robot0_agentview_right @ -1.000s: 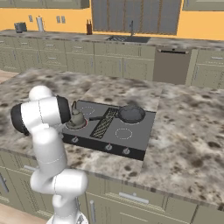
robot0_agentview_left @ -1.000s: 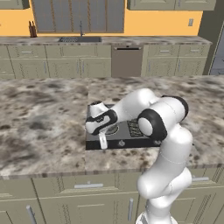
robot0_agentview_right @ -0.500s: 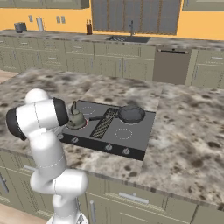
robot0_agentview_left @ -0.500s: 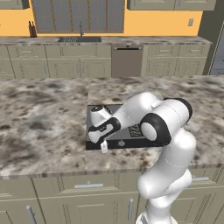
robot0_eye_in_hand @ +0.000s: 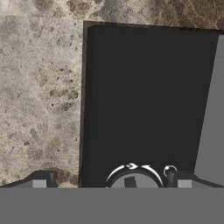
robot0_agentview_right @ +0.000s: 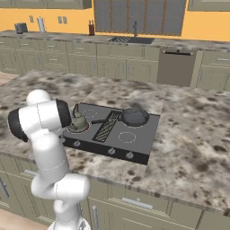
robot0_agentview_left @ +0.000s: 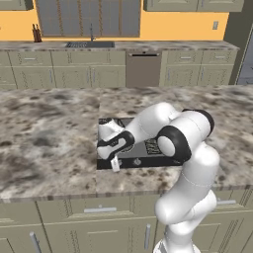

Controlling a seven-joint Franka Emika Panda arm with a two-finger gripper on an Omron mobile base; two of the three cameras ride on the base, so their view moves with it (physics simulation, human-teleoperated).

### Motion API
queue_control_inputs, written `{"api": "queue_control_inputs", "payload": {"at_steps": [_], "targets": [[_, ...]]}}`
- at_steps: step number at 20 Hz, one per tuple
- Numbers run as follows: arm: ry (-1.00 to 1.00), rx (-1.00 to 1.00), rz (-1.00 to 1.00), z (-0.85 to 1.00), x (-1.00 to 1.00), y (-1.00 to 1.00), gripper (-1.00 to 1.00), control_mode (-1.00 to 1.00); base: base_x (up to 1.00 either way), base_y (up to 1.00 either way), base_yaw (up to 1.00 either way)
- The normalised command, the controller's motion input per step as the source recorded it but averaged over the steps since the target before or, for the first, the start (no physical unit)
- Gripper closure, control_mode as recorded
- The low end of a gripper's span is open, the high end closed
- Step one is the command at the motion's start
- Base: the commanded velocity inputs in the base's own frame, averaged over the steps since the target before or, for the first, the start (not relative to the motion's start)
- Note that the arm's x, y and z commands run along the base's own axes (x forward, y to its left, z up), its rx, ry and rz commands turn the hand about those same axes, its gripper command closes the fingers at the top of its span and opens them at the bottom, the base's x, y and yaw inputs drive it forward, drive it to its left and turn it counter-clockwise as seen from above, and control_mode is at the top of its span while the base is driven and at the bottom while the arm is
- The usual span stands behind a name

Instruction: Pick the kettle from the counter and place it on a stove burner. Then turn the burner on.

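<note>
The squat grey-green kettle (robot0_agentview_right: pixel 79 122) (upright) stands on the near-left stove burner (robot0_agentview_right: pixel 83 128), off the counter (robot0_agentview_right: pixel 188 148).

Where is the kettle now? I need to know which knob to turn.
In the right base view the kettle sits on the cooktop's front left burner, beside the centre grill, with the pan back right.

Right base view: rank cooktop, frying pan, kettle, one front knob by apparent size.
1. cooktop, by far the largest.
2. frying pan.
3. kettle, footprint a bit smaller than the pan; the arm partly covers it, so the margin is unsure.
4. knob, smallest.
</note>
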Motion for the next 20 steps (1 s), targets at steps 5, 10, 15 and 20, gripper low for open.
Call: {"api": "queue_control_inputs", "payload": {"at_steps": [5,10,15,20], "targets": [[-0.03,0.0,0.0,0.07,-0.02,0.0,-1.0,-1.0,0.0,0.0,0.0],[-0.29,0.0,-0.01,0.99,-0.12,0.0,-1.0,-1.0,0.0,0.0,0.0],[-0.25,0.07,-0.16,0.99,-0.75,-0.44,-1.0,-1.0,0.0,0.0,0.0],[-0.26,0.22,-0.17,0.77,-1.0,-1.0,-1.0,-1.0,0.0,0.0,0.0]]}}
